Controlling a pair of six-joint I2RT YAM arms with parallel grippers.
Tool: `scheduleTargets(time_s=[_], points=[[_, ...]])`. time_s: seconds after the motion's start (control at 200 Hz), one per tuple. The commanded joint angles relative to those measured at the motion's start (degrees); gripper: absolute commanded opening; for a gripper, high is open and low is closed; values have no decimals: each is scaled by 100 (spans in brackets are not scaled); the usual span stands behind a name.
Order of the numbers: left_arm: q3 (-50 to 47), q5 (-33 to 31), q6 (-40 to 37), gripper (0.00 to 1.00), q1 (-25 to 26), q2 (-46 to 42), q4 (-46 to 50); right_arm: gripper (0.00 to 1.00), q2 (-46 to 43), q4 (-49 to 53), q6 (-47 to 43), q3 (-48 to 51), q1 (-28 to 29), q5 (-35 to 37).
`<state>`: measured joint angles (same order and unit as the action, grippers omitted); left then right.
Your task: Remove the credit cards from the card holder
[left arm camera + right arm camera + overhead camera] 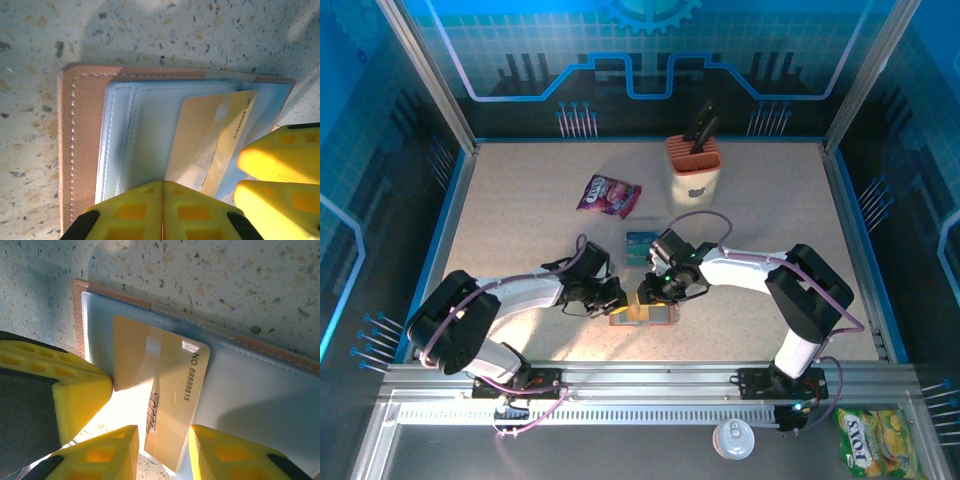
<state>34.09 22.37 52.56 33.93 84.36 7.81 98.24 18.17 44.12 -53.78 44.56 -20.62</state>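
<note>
The brown card holder (660, 318) lies open on the table, its grey-blue inner faces (140, 130) up. A tan credit card (175, 390) numbered 88888815 sticks partway out of a pocket at an angle (205, 130). My left gripper (163, 182) is shut, its tips resting on the card holder's inner face beside the card. My right gripper (164, 440) straddles the card's free end. Its jaws are apart and a thin gap shows on the left side. From above, the two grippers (610, 295) (660, 290) meet over the holder. A teal card (640, 245) lies loose behind them.
A purple snack packet (608, 195) lies at the back, left of centre. A beige knife block (693, 170) with an orange top stands at the back. Blue-edged walls close off the table's left, right and far sides.
</note>
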Motion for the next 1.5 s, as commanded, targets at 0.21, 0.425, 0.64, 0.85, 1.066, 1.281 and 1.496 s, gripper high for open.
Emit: scheduleTargets(time_s=[0.21,0.425,0.64,0.85,1.066,1.281,1.496], points=[[98,-75,10,9,41,-2,260,33,179,-102,33,96,-56,-141],[98,-66,24,9,37,19,238,33,204,-447,181,131,-53,-451],[89,-66,23,9,36,54,221,32,145,-675,346,207,-52,-607],[72,-72,27,9,41,76,218,32,194,-646,338,236,-58,-556],[72,-92,20,9,35,81,243,33,61,-197,145,165,-76,-195],[85,-93,25,8,36,94,256,33,93,-90,91,140,-71,-115],[91,-101,20,9,40,112,273,33,-109,-415,158,209,-71,-340]])
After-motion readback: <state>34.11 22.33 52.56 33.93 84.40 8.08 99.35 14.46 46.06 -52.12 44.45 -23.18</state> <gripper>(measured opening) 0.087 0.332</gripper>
